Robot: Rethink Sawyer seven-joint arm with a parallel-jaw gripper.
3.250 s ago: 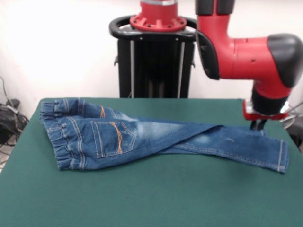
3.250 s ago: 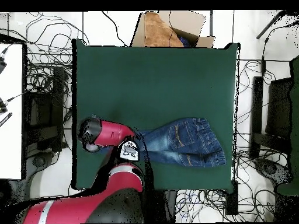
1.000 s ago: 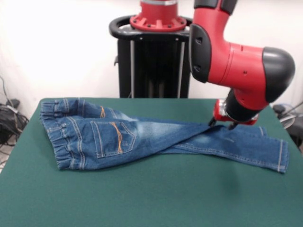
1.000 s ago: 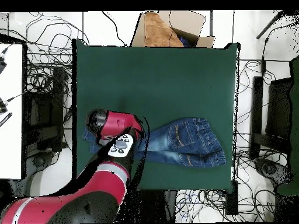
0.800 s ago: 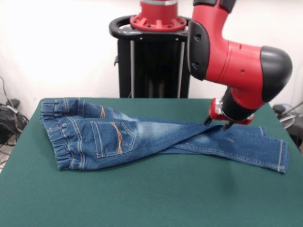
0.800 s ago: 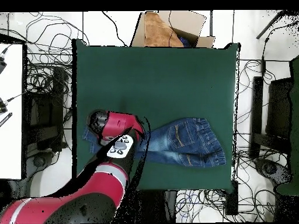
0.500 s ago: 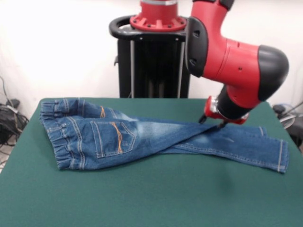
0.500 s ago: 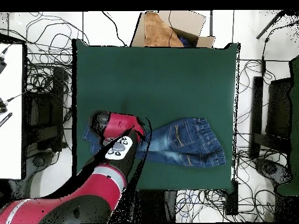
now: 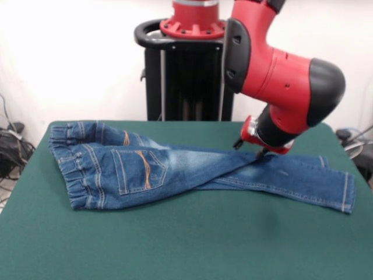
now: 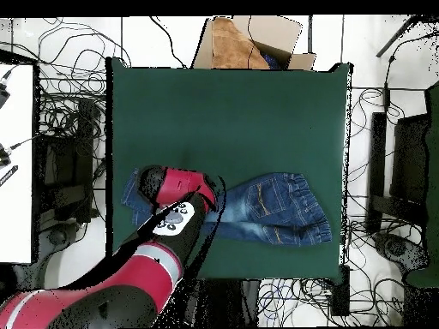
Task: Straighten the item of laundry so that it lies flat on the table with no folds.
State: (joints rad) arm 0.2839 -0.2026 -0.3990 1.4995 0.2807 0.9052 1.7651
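We logged small faded blue denim jeans (image 9: 192, 172), legs crossed, on the dark green felt table (image 9: 175, 245); gripper (image 9: 247, 149) over them, grip state indiscernible.

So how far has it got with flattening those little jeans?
Not far. The jeans lie stretched along the green table, but one leg still crosses over the other, so a fold remains. The claw hovers low at that crossing, holding nothing visible. Uncrossing the legs and smoothing them is all still to do.
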